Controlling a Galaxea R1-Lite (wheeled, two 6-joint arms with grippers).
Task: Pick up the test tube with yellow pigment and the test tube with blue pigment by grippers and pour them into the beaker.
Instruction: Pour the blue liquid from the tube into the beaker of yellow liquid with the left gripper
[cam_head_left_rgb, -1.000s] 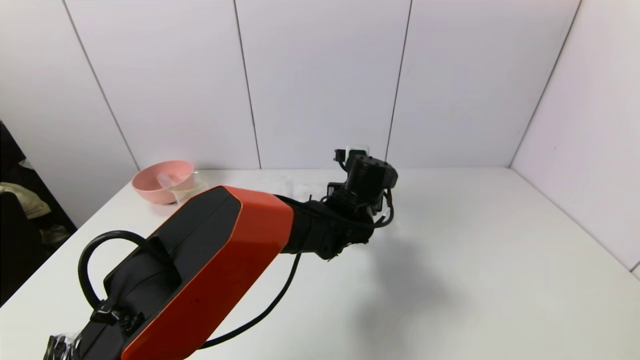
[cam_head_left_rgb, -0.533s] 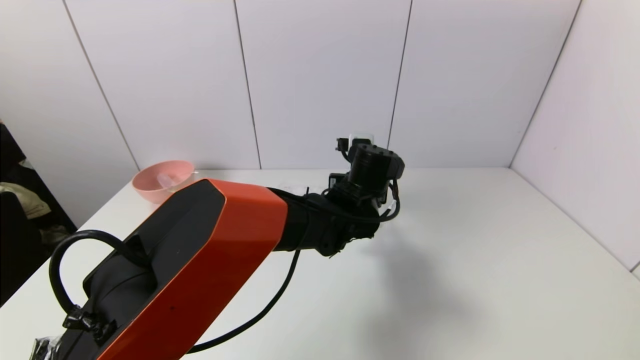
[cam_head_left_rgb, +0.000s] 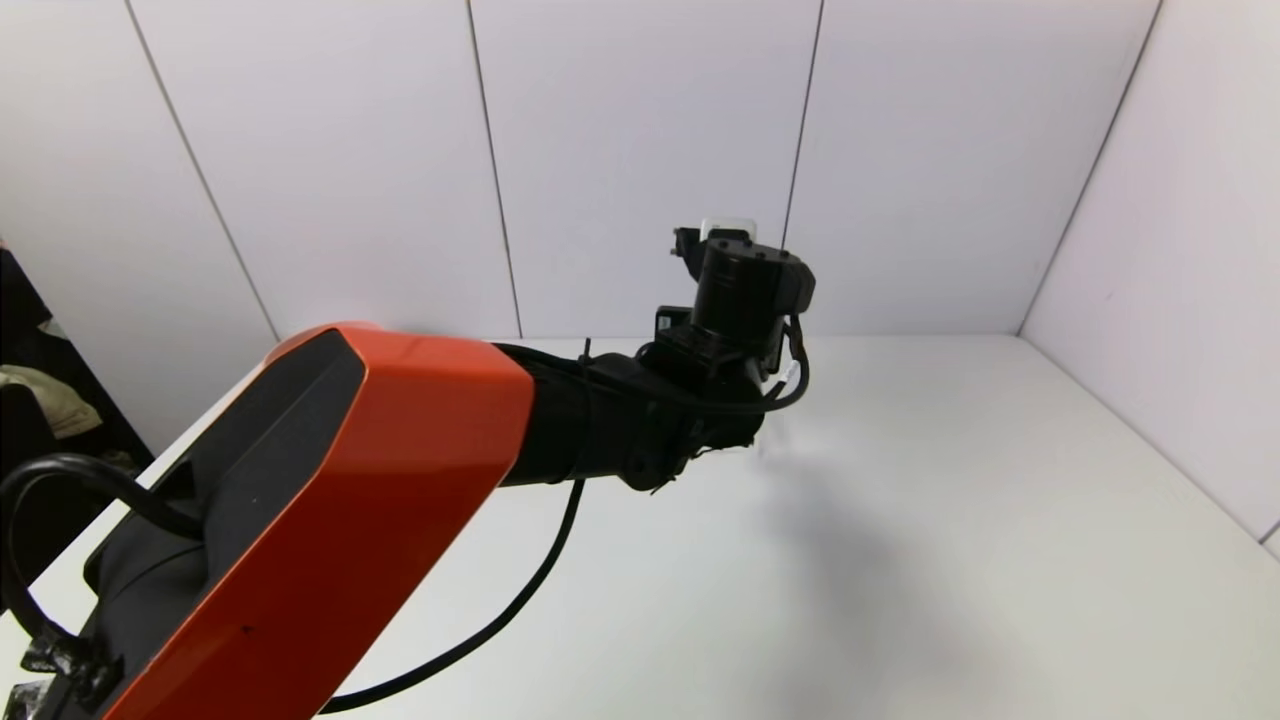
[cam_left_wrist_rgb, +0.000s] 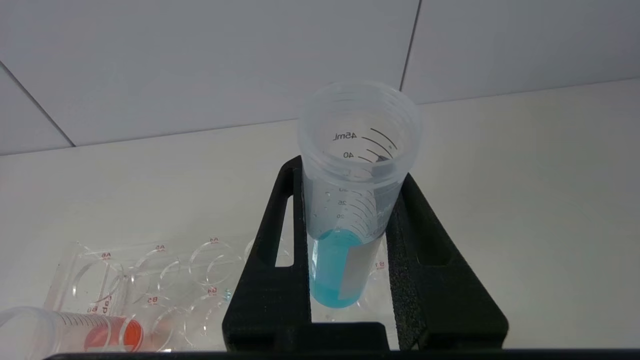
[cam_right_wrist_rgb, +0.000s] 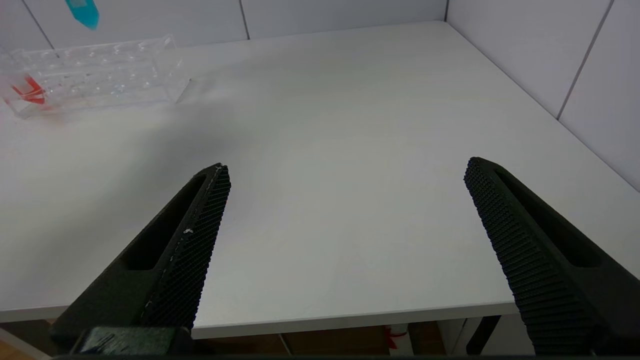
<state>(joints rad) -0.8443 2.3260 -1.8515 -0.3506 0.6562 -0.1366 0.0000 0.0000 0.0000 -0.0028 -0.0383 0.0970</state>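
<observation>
My left gripper (cam_left_wrist_rgb: 350, 172) is shut on the test tube with blue pigment (cam_left_wrist_rgb: 335, 270) and holds it upright, open mouth up, above the clear tube rack (cam_left_wrist_rgb: 150, 280). The tube's blue tip also shows in the right wrist view (cam_right_wrist_rgb: 82, 12), hanging above the rack (cam_right_wrist_rgb: 95, 75). In the head view my left wrist (cam_head_left_rgb: 745, 295) is raised over the back of the table and hides its fingers and the tube. My right gripper (cam_right_wrist_rgb: 345, 170) is open and empty above the table's near edge. The yellow tube and the beaker are out of view.
A tube with red liquid (cam_left_wrist_rgb: 100, 332) stands in the rack's end, also seen in the right wrist view (cam_right_wrist_rgb: 30, 92). My orange left upper arm (cam_head_left_rgb: 330, 500) fills the head view's left side. White walls close the table's back and right.
My left arm has risen, lifting the wrist and the blue tube higher. The upper arm now covers the pink bowl that showed at the back left.
</observation>
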